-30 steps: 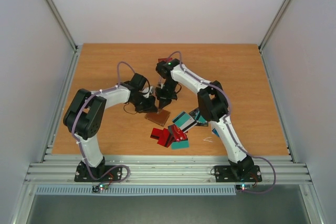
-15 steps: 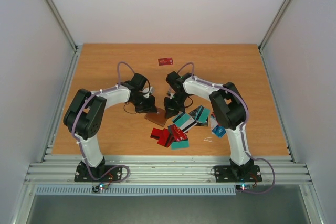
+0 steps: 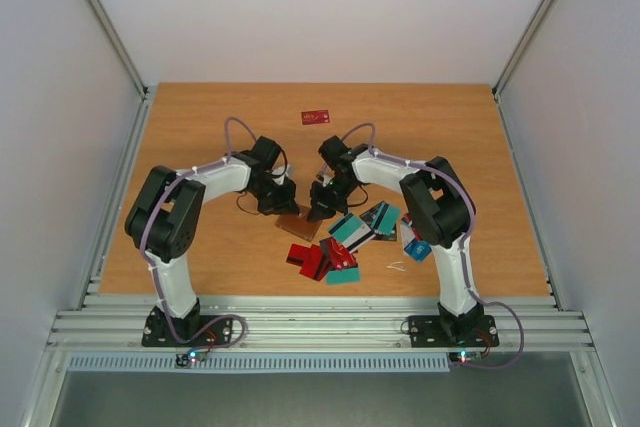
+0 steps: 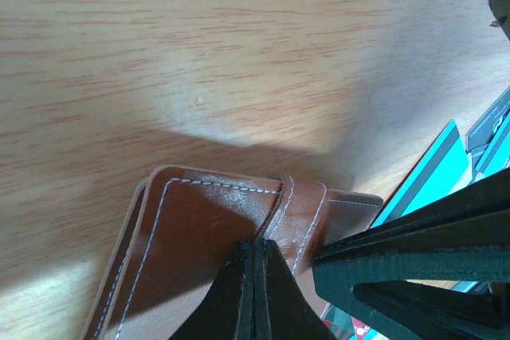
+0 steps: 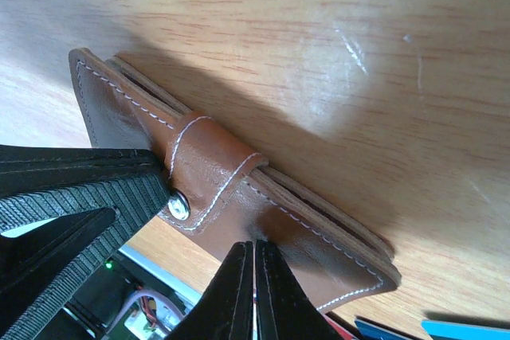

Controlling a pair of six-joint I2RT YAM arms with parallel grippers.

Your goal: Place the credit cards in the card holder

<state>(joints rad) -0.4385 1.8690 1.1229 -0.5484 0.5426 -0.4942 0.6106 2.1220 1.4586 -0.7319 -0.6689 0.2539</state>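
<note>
Shows from above the card holder (image 3: pixel 301 225) central, credit cards (image 3: pixel 340 247) heaped at its 4 o'clock, one red card (image 3: pixel 316 117) far at 12. Reveals only at the wrists the left gripper (image 4: pixel 255 248) and right gripper (image 5: pixel 253 251) each pressed together, tips against the leather, plus the stud (image 5: pixel 179 207).

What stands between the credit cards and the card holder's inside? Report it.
The card holder is closed: its strap, fastened at the stud, crosses the opening edge. The credit cards lie beside it.

Card holder (image 5: pixel 211 173): smooth glossy brown leather w/ white stitching, shiny metal stud (image 5: pixel 178 207). Worktop (image 4: pixel 239 37): wood-grain, sl. sheen. Credit cards (image 4: pixel 434 169): smooth plastic.
</note>
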